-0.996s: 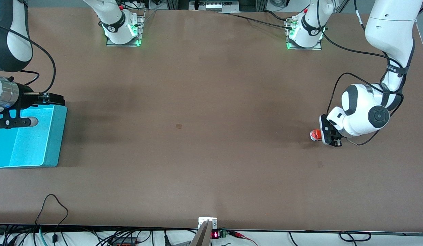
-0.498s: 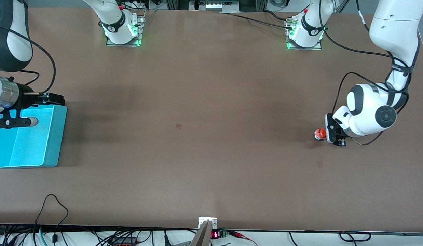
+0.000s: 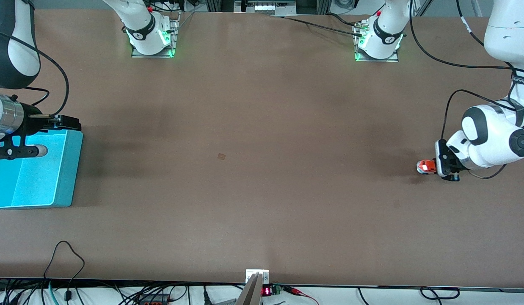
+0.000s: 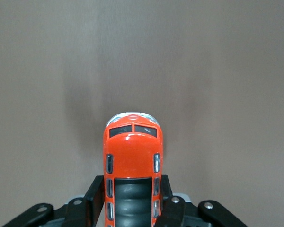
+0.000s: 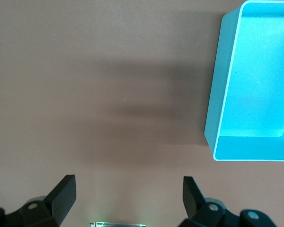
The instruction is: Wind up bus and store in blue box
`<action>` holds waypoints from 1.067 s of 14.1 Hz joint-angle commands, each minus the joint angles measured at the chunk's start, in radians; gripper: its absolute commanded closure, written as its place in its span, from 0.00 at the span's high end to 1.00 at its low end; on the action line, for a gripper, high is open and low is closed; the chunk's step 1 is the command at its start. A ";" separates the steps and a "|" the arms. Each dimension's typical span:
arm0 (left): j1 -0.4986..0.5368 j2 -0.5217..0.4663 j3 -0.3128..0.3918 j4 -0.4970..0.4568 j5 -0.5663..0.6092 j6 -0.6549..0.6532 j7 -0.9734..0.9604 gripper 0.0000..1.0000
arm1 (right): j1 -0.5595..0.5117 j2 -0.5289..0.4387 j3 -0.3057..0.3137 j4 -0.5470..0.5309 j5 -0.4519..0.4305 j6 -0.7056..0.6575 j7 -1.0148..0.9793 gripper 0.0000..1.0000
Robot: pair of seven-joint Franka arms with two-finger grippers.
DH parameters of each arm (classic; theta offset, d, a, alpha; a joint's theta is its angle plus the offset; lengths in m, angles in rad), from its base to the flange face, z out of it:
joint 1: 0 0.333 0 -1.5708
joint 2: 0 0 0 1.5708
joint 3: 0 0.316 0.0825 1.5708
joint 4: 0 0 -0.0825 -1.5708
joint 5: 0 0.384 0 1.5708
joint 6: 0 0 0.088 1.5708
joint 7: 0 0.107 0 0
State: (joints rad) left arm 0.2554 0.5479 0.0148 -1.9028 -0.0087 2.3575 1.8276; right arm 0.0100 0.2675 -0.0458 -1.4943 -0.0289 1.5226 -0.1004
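Fingers (image 4: 95,198) of the left gripper (image 3: 440,166) clamp the bus (image 3: 426,167) low over the table (image 3: 262,169) at its 3 o'clock edge; right gripper (image 5: 128,198) — jaws wide — waits above the blue box (image 3: 37,182) at 9 o'clock.

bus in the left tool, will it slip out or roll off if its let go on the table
The bus looks like hard glossy plastic, so probably stiff and a bit slippery. The left tool is shut across its narrow sides, which should hold a toy this small and likely light. It is a toy vehicle, presumably on wheels, so set on the flat table it may well roll.
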 commanded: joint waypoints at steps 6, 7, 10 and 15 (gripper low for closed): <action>0.019 0.087 0.001 0.039 -0.002 0.026 0.015 0.23 | -0.007 -0.007 0.003 -0.003 0.018 -0.010 -0.005 1.00; 0.019 0.087 0.001 0.039 -0.004 0.026 0.015 0.24 | -0.008 -0.007 0.003 -0.003 0.018 -0.010 -0.007 1.00; 0.021 0.087 0.001 0.040 -0.010 0.026 0.012 0.24 | -0.008 -0.007 0.003 -0.003 0.018 -0.015 -0.005 1.00; 0.024 0.086 0.001 0.039 -0.010 0.026 0.007 0.69 | -0.008 -0.007 0.003 -0.003 0.018 -0.015 -0.005 1.00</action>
State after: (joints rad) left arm 0.2650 0.5528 0.0146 -1.8950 -0.0088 2.3552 1.8273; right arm 0.0099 0.2675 -0.0459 -1.4942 -0.0273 1.5186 -0.1004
